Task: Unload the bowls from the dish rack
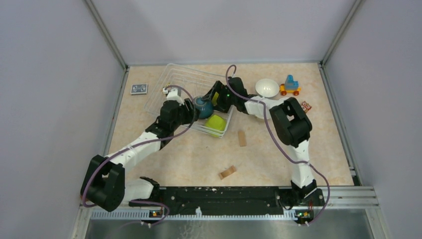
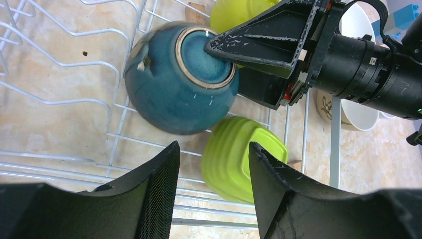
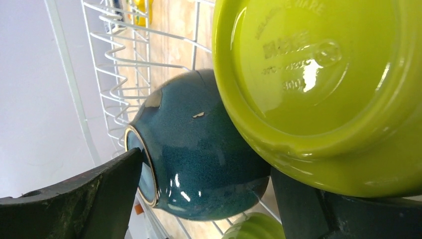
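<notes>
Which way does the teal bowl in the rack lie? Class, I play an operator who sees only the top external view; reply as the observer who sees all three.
Observer: In the left wrist view the teal bowl lies on its side in the dish rack, foot ring towards that camera.
Operator: Does anything grip it?
Observer: In the right wrist view the right gripper has its fingers wide apart, either side of it; whether they press it I cannot tell.
Operator: And the other arm?
Observer: The left gripper is open and holds nothing; a ribbed lime green bowl shows beyond it.
</notes>
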`<state>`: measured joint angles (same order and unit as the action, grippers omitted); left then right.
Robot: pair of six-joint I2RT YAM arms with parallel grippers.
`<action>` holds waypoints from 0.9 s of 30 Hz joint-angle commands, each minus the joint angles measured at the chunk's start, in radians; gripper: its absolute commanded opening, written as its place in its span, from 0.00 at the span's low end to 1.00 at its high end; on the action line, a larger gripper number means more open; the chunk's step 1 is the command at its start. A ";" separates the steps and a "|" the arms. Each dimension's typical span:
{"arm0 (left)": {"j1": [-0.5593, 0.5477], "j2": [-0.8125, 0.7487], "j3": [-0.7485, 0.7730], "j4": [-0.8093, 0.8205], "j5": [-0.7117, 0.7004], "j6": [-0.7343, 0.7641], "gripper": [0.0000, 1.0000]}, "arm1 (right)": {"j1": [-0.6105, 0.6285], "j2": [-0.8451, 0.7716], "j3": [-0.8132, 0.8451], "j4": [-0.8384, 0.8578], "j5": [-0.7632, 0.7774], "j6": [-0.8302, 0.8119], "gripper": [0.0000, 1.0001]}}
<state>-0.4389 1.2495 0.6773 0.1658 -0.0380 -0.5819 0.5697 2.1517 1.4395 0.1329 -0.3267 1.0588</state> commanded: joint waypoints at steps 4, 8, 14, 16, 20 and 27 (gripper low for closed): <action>0.003 -0.060 -0.022 0.040 -0.005 -0.006 0.59 | 0.002 0.046 -0.091 0.057 -0.096 0.066 0.84; 0.004 -0.094 -0.041 0.033 -0.030 -0.006 0.59 | 0.002 -0.013 -0.085 0.045 -0.063 0.044 0.73; 0.003 -0.141 -0.059 0.015 -0.072 0.004 0.59 | 0.003 -0.067 -0.032 -0.004 -0.038 -0.020 0.63; 0.003 -0.149 -0.063 0.013 -0.080 0.004 0.59 | 0.005 -0.088 -0.022 -0.037 -0.004 -0.053 0.63; 0.003 -0.154 -0.065 0.010 -0.090 0.007 0.59 | 0.008 -0.118 -0.006 -0.072 0.033 -0.104 0.59; 0.003 -0.164 -0.066 0.009 -0.099 0.011 0.59 | 0.033 -0.184 0.044 -0.192 0.170 -0.274 0.55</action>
<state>-0.4389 1.1191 0.6224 0.1539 -0.1211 -0.5781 0.5816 2.0602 1.4204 0.0681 -0.2741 0.9340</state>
